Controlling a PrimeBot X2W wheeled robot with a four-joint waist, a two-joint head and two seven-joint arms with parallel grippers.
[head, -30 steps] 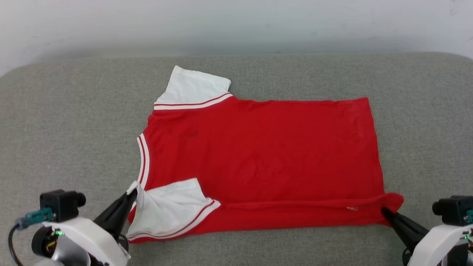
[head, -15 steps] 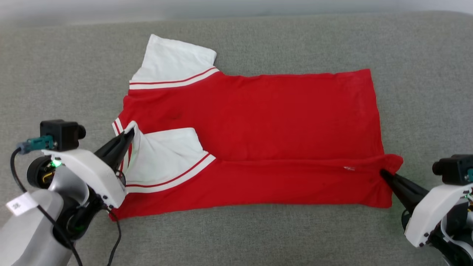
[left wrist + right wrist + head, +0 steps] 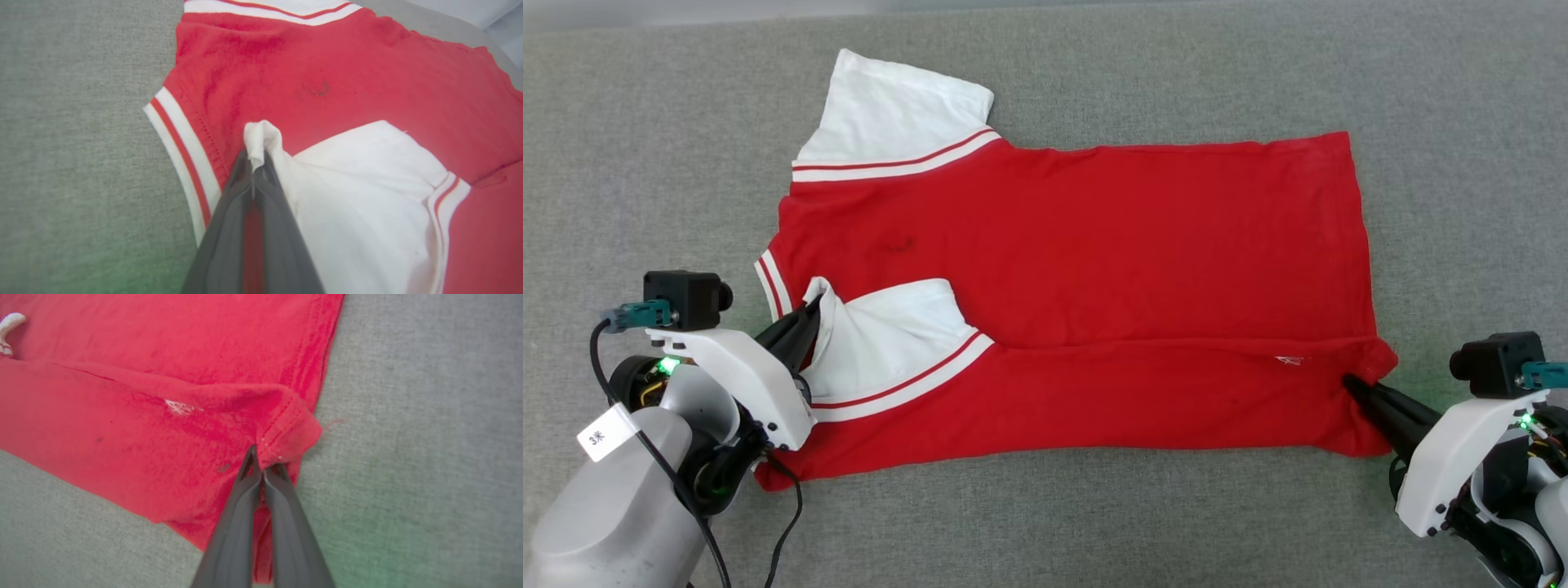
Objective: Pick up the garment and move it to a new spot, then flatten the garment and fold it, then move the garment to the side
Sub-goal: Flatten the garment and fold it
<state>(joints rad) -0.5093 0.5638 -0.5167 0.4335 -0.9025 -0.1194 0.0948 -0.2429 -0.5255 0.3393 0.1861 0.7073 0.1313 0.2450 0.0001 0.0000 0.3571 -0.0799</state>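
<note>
The garment (image 3: 1094,261) is a red shirt with white sleeves, lying on the grey cushion with its plain side up and its near long edge folded over onto the body. My left gripper (image 3: 810,309) is shut on the tip of the near white sleeve (image 3: 882,343), which lies turned over onto the red cloth; the left wrist view shows the pinched sleeve tip (image 3: 259,141) in the left gripper (image 3: 254,163). At the garment's near right corner (image 3: 1376,363), my right gripper (image 3: 1352,382) is shut on the hem, and the right wrist view shows the right gripper (image 3: 261,463) pinching that hem (image 3: 286,428).
The grey cushion (image 3: 645,163) spreads around the garment on all sides. The far white sleeve (image 3: 898,106) lies flat toward the back left. A pale wall strip (image 3: 686,10) runs along the top edge.
Both grippers have carried the garment's near edge farther over the body, widening the folded band; the near sleeve now lies well inside. The head camera has tilted down.
</note>
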